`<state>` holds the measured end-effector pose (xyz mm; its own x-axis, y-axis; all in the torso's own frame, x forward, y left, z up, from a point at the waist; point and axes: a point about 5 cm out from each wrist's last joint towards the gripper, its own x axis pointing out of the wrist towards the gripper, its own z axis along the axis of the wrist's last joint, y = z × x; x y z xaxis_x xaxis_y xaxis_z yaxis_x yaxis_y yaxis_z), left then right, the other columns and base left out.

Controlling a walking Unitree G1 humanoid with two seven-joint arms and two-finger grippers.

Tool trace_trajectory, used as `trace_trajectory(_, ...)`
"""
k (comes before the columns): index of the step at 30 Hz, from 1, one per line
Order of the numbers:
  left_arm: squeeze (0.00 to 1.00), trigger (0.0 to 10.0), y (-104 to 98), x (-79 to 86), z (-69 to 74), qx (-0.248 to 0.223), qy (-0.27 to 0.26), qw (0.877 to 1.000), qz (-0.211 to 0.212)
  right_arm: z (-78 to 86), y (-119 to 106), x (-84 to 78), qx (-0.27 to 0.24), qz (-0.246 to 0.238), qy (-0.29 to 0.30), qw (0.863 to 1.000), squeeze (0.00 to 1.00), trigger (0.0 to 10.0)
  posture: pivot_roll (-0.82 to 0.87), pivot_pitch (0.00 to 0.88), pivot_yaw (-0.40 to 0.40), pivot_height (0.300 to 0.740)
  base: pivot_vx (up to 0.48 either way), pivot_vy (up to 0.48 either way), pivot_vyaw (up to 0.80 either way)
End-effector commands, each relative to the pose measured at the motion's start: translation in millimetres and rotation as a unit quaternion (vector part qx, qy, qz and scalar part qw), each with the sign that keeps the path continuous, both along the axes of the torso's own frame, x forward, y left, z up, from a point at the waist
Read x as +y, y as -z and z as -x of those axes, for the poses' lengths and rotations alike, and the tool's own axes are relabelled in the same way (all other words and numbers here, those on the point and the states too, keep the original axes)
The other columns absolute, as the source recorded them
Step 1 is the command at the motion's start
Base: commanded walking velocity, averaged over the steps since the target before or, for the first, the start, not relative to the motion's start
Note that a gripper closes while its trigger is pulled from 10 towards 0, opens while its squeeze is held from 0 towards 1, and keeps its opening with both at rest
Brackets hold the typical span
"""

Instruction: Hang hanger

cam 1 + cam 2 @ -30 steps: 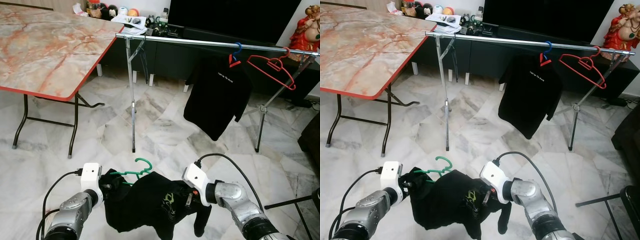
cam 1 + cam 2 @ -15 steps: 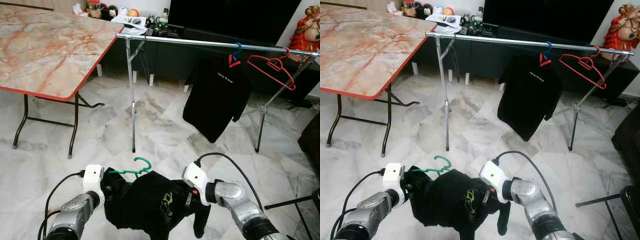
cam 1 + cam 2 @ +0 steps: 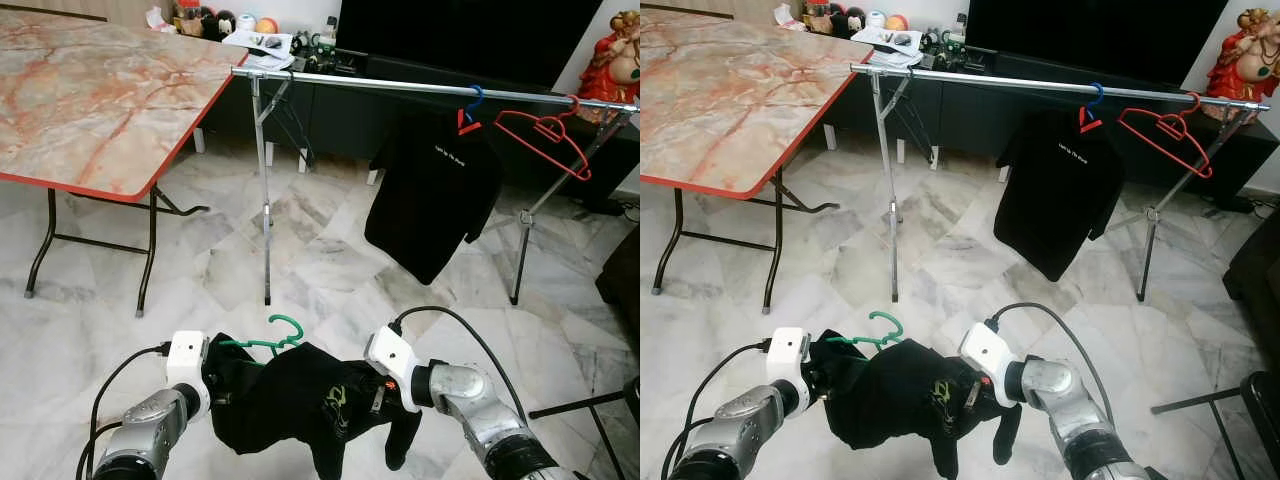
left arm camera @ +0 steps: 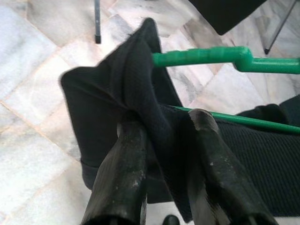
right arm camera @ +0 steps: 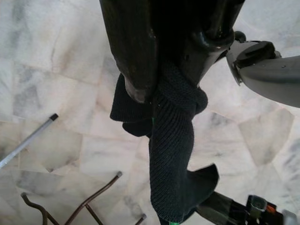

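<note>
A black shirt [image 3: 300, 400] on a green hanger [image 3: 272, 343] hangs low in front of me, above the floor. My left gripper [image 3: 218, 378] is shut on the shirt's left shoulder; in the left wrist view its fingers [image 4: 126, 154] pinch the black cloth beside the green hanger bar [image 4: 220, 58]. My right gripper [image 3: 378, 395] is shut on the shirt's right shoulder, a sleeve [image 5: 171, 154] dangling from it. The green hook points up. Ahead stands the silver clothes rail [image 3: 400, 87], well above and beyond the hanger.
On the rail hang another black shirt [image 3: 432, 190] on a blue-hooked hanger and an empty red hanger [image 3: 545, 135]. A marble-top folding table [image 3: 90, 90] stands at the left. A dark TV cabinet with clutter lines the back wall. The rail's left stretch holds a dark hanger.
The shirt has shifted slightly between the grippers, its lower hem swinging a little. The arms and the hanger stay nearly in place.
</note>
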<state>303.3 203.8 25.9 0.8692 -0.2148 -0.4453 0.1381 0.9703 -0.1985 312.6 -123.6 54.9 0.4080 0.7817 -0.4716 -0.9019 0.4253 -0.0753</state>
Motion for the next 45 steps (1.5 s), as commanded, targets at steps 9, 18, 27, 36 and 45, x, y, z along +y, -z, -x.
trace_trajectory(9,0.0,0.0,-11.1,11.5,-7.6,-0.031,-0.054,0.997,-0.035,1.3,2.9,-8.9,-0.004,0.023,0.005,1.0,0.0,10.0,0.07,0.114,-0.152,0.74,0.0,0.0,0.0)
trace_trajectory(18,0.0,0.0,-15.2,57.5,-3.6,-0.022,-0.224,0.968,-0.109,5.6,-5.5,-17.2,0.011,-0.017,-0.01,1.0,0.0,10.0,0.07,0.118,-0.15,0.74,0.0,0.0,0.0)
trace_trajectory(27,0.0,0.0,15.5,64.4,17.4,0.116,-0.227,0.958,-0.135,14.8,-38.0,-27.7,0.047,-0.134,-0.083,0.986,0.0,10.0,0.07,0.118,-0.149,0.74,0.0,0.0,0.0)
trace_trajectory(36,0.0,0.2,34.4,6.5,25.6,0.127,0.06,0.986,-0.091,14.2,-49.1,-35.3,0.05,-0.146,-0.086,0.984,0.0,10.0,0.07,0.121,-0.149,0.74,0.0,0.0,0.0)
trace_trajectory(45,1.0,10.0,7.1,18.4,14.7,0.021,0.106,0.984,-0.138,10.9,-17.1,-31.4,0.049,-0.023,-0.038,0.998,0.0,10.0,0.09,0.117,-0.148,0.74,0.0,0.0,0.0)
